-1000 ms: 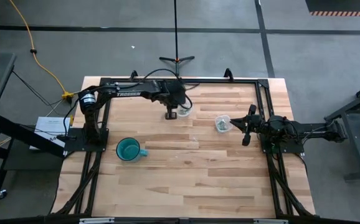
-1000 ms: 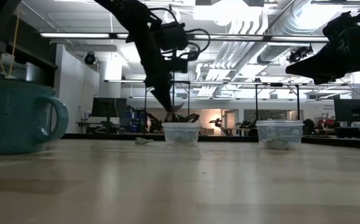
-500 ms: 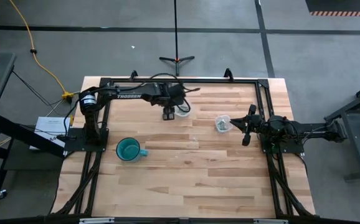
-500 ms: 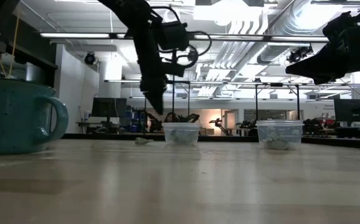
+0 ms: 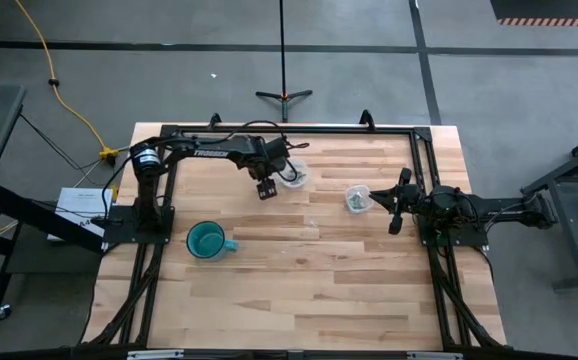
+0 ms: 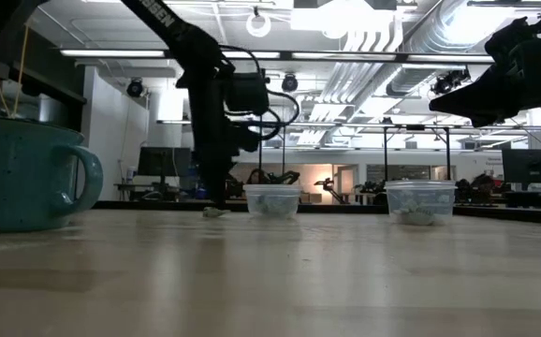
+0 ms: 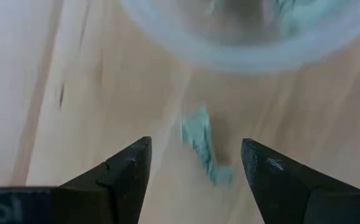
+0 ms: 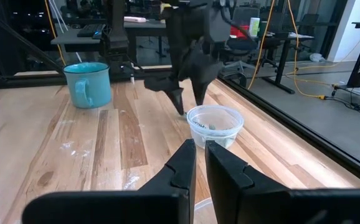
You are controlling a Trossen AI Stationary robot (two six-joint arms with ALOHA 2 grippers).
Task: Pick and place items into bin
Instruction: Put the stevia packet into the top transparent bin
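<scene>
One tiny pale green-grey item (image 7: 203, 149) lies on the wood beside a clear cup (image 5: 291, 178), and shows in the low view as a speck (image 6: 214, 212). My left gripper (image 7: 195, 163) is open, low over the table, one finger on each side of that item without touching it. It stands just left of the cup (image 6: 272, 201) in the low view (image 6: 218, 198). A second clear cup (image 5: 357, 198) holds several items. My right gripper (image 8: 200, 155) is shut, raised beside that cup at the right (image 5: 393, 208).
A teal mug (image 5: 207, 241) stands toward the near left, apart from both cups. Black frame rails (image 5: 289, 128) run along the table's far, left and right sides. Bare wood (image 5: 309, 290) spreads across the near half.
My left gripper has opened. It has moved from above the left cup's rim toward the table's left and near side, and has come down close to the wood, over the loose item. The cups and the mug have stayed where they were.
</scene>
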